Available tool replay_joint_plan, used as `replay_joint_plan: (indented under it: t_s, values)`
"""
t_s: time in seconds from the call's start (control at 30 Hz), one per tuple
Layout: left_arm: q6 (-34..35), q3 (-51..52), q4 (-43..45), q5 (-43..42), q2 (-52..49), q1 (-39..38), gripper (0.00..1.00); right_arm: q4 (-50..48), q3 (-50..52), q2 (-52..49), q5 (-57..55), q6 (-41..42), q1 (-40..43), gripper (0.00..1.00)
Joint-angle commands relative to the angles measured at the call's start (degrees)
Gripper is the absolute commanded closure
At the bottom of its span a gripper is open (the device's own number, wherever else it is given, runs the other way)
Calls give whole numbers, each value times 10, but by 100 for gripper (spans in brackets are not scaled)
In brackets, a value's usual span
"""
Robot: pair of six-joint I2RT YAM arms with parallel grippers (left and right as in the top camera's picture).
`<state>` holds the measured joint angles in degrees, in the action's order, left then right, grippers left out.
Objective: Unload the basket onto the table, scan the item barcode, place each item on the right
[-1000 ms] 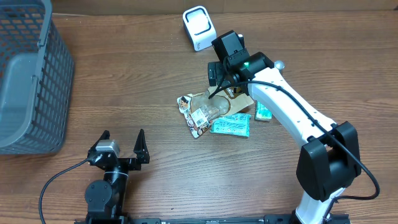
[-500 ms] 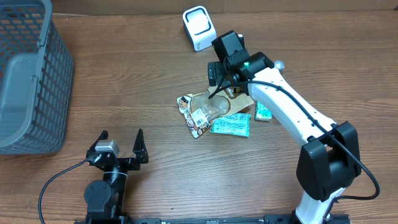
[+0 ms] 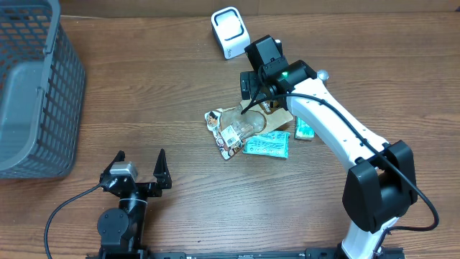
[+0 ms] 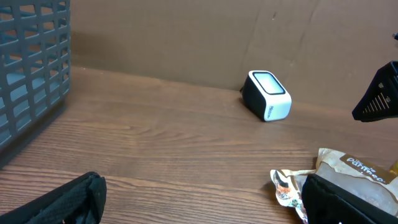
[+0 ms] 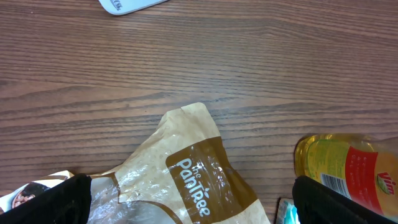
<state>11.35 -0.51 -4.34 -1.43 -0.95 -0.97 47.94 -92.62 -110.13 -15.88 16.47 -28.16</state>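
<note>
The right gripper (image 3: 251,101) hangs spread wide and empty over the brown snack bag (image 5: 193,168), which lies in the pile (image 3: 267,144) near the scanner (image 3: 229,32), probably lining up a pick (the left gripper (image 3: 141,164) rests open, well apart).

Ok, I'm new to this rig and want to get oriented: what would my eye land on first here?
The right gripper hangs open over a small heap of packets mid-table, a brown bag and a teal packet among them. Behind the heap stands the white scanner, and a big grey basket fills the table's left edge.
</note>
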Motion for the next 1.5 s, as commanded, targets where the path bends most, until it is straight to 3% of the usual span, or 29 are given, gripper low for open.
replay_joint_plan:
  t_s: [0.0,0.87,1.13,1.47]
  values:
    - [-15,2,-1,4,7,3,0,-3,-3,-2,-6,3,3,0]
    - [-15,2,-1,4,7,3,1,-1,-3,-2,-6,3,3,0]
    - [-15,2,-1,4,7,3,0,43,-3,53,63,0,3,0]
    - [-15,2,-1,4,7,3,1,53,-3,77,63,-2,3,0]
